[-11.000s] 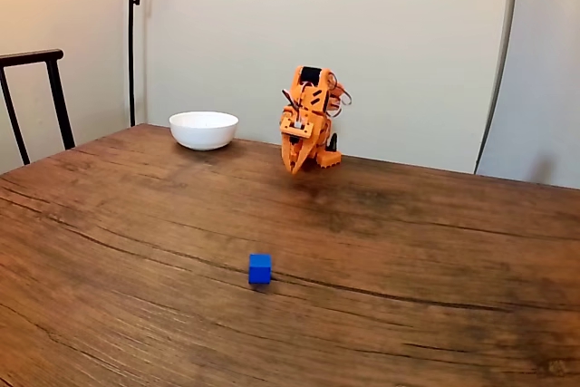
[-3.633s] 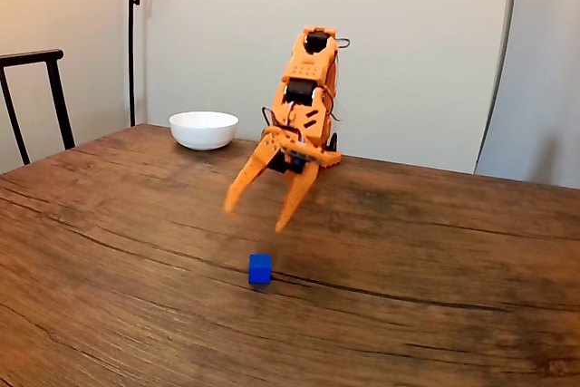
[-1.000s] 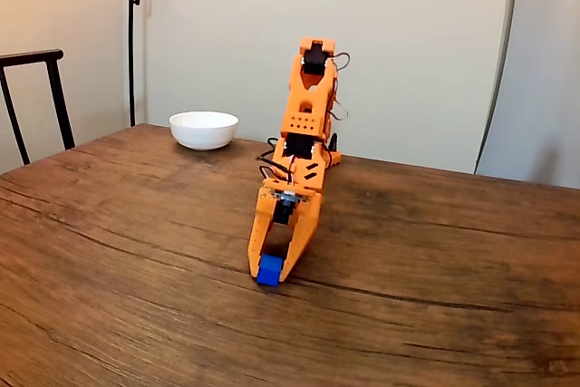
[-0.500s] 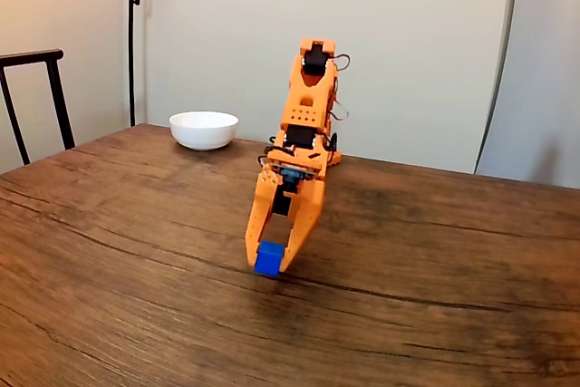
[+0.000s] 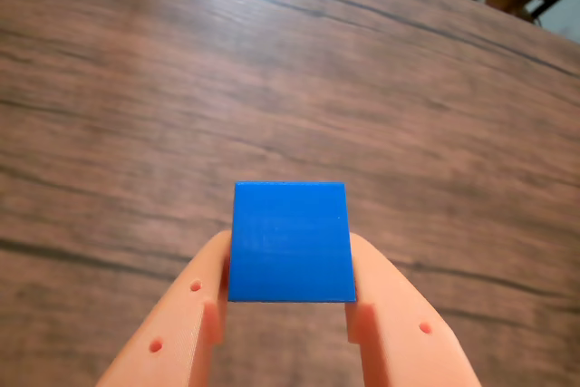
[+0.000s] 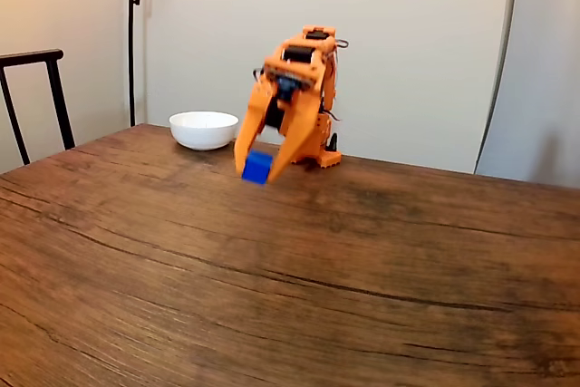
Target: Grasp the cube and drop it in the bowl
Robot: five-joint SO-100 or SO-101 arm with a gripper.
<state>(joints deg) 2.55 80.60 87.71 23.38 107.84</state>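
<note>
Small bright-blue cube, plain faces, held in the air above the brown wood-grain table, clear of the surface. In the wrist view the cube sits square between two orange plastic fingers, one pressed to each side face. Orange two-finger gripper pinching the cube at its tips, pointing down and toward the camera in the fixed view. Orange arm folded up behind it, base at the table's far edge. Plain round white bowl stands on the table beyond the cube and to its left in the fixed view, near but apart. Black chair back at far left; pale wall behind.
</note>
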